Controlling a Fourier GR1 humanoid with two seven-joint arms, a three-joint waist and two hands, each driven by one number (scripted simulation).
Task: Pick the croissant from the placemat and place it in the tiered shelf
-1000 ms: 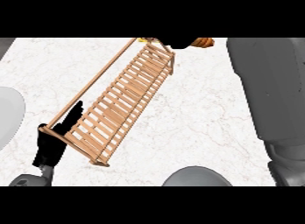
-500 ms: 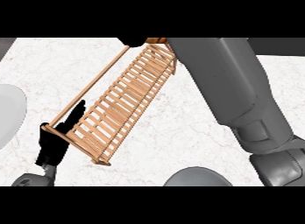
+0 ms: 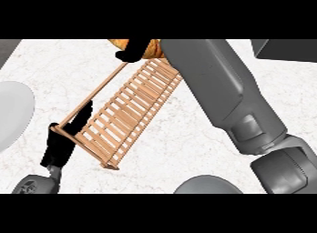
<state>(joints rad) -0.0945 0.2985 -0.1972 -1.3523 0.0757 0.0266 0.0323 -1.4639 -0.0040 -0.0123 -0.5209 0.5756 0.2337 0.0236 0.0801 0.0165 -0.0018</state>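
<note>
We have our right hand (image 3: pixel 135 51) up at the far end of the tiered shelf (image 3: pixel 124 116), its dark fingers curled round the croissant (image 3: pixel 150 48), of which only golden-brown bits show on either side of them; so the pastry is in our grasp, at the top edge of the view, just beyond the shelf's far end. We carry it high, we judge, so that it clears the shelf's rail before we lower it onto the slats. The placemat it came from is not in view. Our left hand (image 3: pixel 62 144) rests at the near end of the shelf with straight fingers pointing up beside the frame, holding nothing; whether it touches the wood is hard to tell from here. Our right forearm (image 3: pixel 218 91) crosses the marble counter (image 3: pixel 181 145) on a slant because the reach is long. We count one croissant, one slatted shelf, and one white plate (image 3: pixel 5 117) at the left edge.
</note>
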